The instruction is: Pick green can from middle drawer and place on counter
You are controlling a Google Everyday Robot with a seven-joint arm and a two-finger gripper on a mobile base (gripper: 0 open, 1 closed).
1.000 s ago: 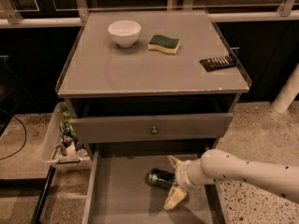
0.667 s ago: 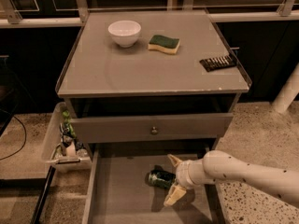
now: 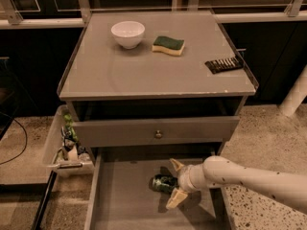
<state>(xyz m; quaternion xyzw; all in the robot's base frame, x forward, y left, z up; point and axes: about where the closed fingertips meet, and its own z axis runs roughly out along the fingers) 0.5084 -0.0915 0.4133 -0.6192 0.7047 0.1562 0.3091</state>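
Observation:
The green can (image 3: 162,183) lies on its side on the floor of the open middle drawer (image 3: 124,200), a little right of centre. My gripper (image 3: 174,185) reaches in from the right on a white arm. Its two cream fingers are spread, one behind the can and one (image 3: 175,200) in front of it, with the can's right end between them. The fingers do not press on the can. The grey counter (image 3: 144,71) is the cabinet top above.
On the counter stand a white bowl (image 3: 127,33), a green-and-yellow sponge (image 3: 168,45) and a dark brush-like item (image 3: 224,64) near the right rim. A shut drawer front with a round knob (image 3: 158,134) overhangs the open drawer. A bin with bottles (image 3: 67,143) hangs at the cabinet's left.
The arm has shifted slightly left, bringing the spread fingers a little further around the can's right end. The can has not moved.

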